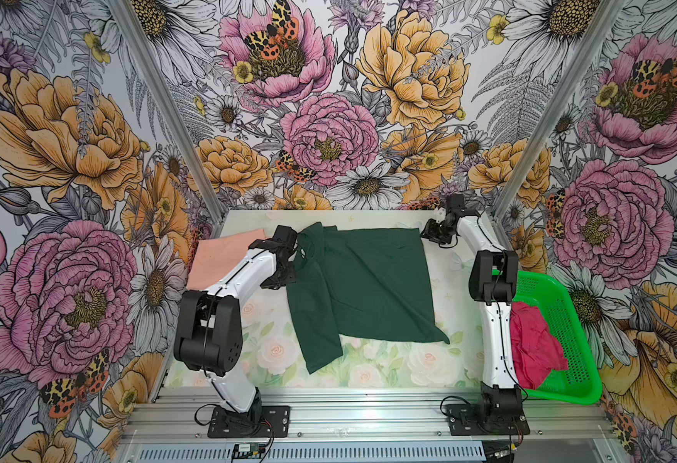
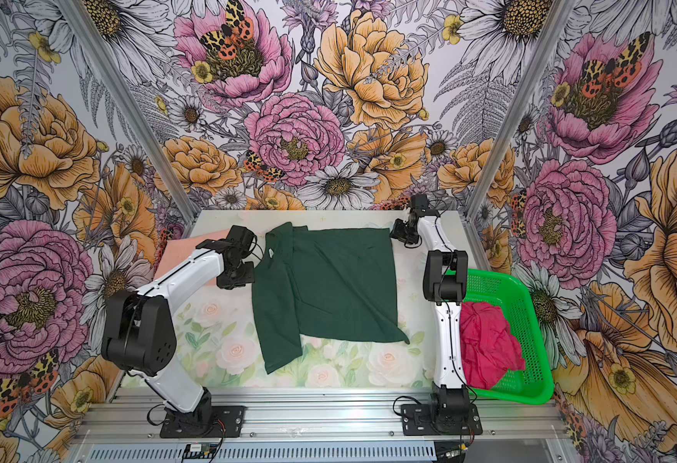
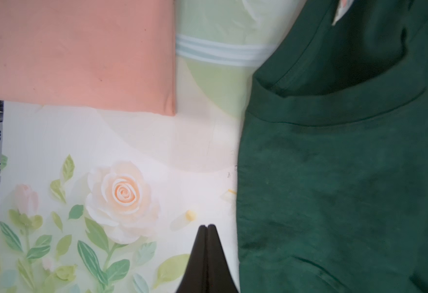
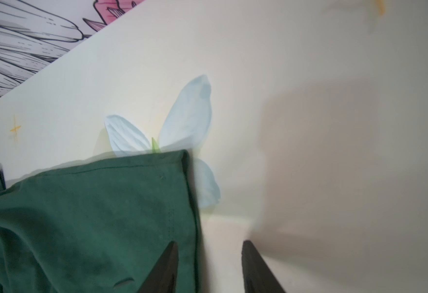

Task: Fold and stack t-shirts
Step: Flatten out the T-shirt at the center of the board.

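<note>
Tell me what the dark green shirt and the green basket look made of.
The dark green t-shirt: soft matte knit cloth, likely cotton jersey; it wrinkles, drapes, shows stitched hems. The basket: bright green rigid plastic, slightly glossy, with moulded rows of small holes.

Dark green t-shirt [image 1: 365, 280] covering mid-table, bare tabletop [image 1: 389, 373] strip along the near edge, narrow gap to the peach t-shirt [image 1: 220, 256] occupied by the left gripper [image 3: 207, 225], green basket [image 1: 565, 312] with crimson t-shirt [image 1: 533, 348] hemming the right side outside the right arm [image 1: 495, 340], flowered walls [image 1: 329, 120] close around.
</note>
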